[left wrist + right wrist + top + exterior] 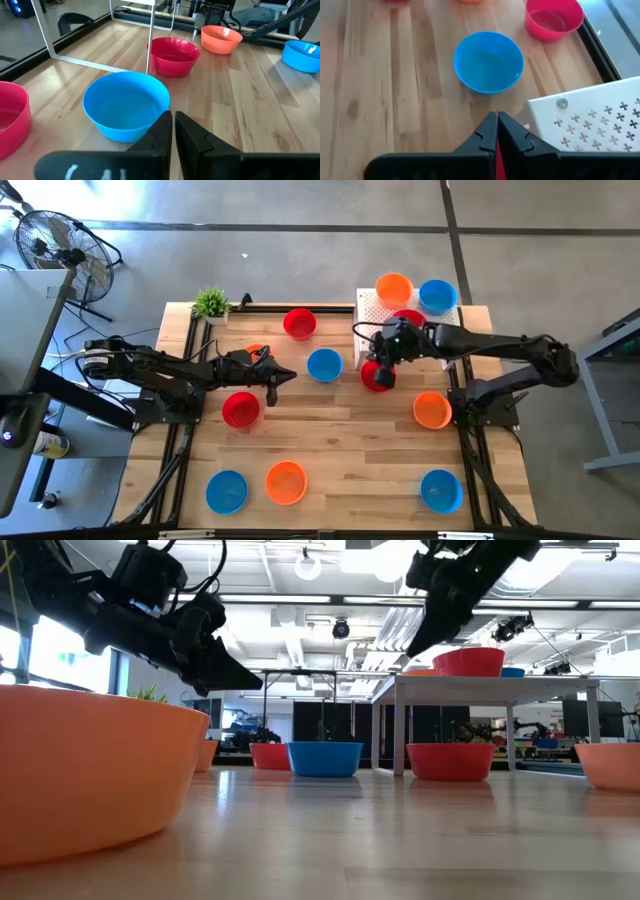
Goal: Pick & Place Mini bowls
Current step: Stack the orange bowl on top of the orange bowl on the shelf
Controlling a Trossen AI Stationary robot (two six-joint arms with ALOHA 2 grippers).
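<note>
Fingers of the right gripper (383,367) are shut and empty, well above a red mini bowl (376,376) beside the white perforated stand (372,308); left gripper (283,374), fingers pressed together, hovers near a blue mini bowl (324,364) on the tabletop (340,450).

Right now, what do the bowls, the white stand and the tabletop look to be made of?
Bowls: probably plastic, glossy; solid colour with soft highlights. White stand: perhaps painted sheet metal; thin, with punched cross-shaped holes and a screw. Tabletop: wood planks, pale, with visible grain and seams.
</note>
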